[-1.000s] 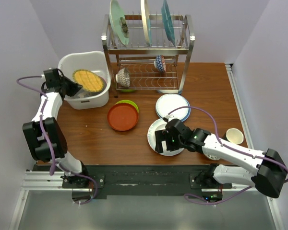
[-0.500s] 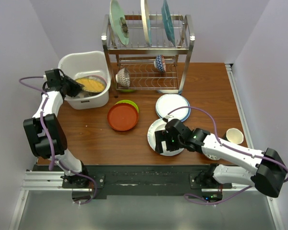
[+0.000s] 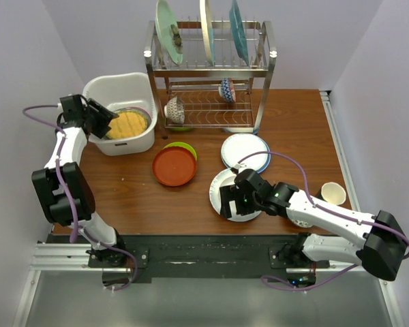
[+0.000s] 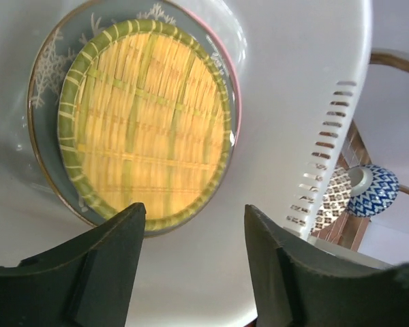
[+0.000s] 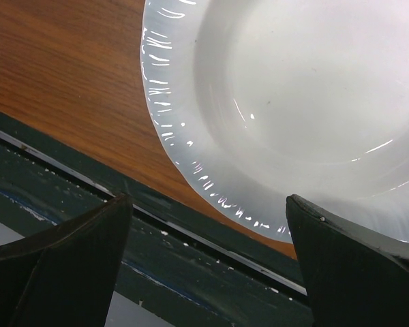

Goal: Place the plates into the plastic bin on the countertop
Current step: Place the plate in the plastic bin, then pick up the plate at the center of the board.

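The woven yellow plate (image 4: 146,122) lies inside the white plastic bin (image 3: 116,80) on top of a grey plate (image 4: 44,82) with a pink rim showing behind it. My left gripper (image 3: 99,118) hangs at the bin's left rim, open, its fingers (image 4: 102,259) apart with nothing between them. My right gripper (image 3: 233,201) is open over the near edge of a white plate (image 5: 293,116) on the countertop (image 3: 123,191), touching nothing. An orange-red plate (image 3: 174,166) sits on a lime green one (image 3: 185,146). A blue-rimmed plate (image 3: 245,151) lies behind the white one.
A two-tier metal rack (image 3: 211,75) stands at the back with three plates upright on top and patterned bowls (image 3: 175,109) below. A cream cup (image 3: 332,193) stands at the right. The table's front edge and black rail (image 5: 191,259) lie under my right gripper.
My left gripper has opened and let go of the woven yellow plate, which has dropped flat into the bin. The right arm has not moved.
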Tool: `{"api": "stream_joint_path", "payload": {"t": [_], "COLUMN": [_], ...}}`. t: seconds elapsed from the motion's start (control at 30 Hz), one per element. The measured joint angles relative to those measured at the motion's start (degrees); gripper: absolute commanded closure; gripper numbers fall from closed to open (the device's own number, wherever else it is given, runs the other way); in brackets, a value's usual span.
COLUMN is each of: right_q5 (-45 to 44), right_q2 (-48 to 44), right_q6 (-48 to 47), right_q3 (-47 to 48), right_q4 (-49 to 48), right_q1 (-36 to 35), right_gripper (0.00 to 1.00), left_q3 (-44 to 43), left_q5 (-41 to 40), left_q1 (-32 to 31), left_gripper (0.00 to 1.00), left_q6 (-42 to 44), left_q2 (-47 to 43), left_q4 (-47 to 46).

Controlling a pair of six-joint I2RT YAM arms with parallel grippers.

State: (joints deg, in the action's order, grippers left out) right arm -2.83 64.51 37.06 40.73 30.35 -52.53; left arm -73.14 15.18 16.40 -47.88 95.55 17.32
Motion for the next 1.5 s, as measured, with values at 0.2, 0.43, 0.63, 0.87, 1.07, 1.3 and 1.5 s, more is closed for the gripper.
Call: {"api": "stream_joint_path", "payload": {"t": [0.2,0.43,0.63,0.87,1.07,1.3,1.5], "right_q5": [0.8,0.9,1.0,1.1,1.3,1.9,2.4], "right_q2": [0.0,0.0,-0.1,-1.2,-2.1,-2.8,-2.8], "right_q6": [0.0,0.0,0.0,0.1,0.3,0.5,0.8], "right_q3": [0.0,0.0,0.0,0.0,-0.7,-1.5,-2.1], "right_q4": [0.0,0.0,0.0,0.0,0.0,0.0,0.0], "right_q1": [0.0,0.0,0.0,0.0,0.0,0.0,0.0], "right_gripper": [0.01,0.01,0.01,0.01,0.01,0.01,0.01], "left_q3": [-2.6,-2.6,-2.6,0.5,9.0,17.0,23.1], "left_q5": [-0.3,0.7,3.5,7.5,9.7,12.9,13.5], "left_q1": [0.1,0.1,0.1,0.1,-0.5,-3.3,-6.9], "left_gripper": [0.22,0.07,0.07,0.09,0.11,0.12,0.12], "left_q6": [1.6,4.0,5.6,7.2,8.1,8.1,7.9], "left_q2": [-2.0,-9.9,-18.4,-26.9,-33.2,-36.5,-40.5], "left_q4": [1.3,2.3,3.6,5.7,7.5,9.2,9.0]}}
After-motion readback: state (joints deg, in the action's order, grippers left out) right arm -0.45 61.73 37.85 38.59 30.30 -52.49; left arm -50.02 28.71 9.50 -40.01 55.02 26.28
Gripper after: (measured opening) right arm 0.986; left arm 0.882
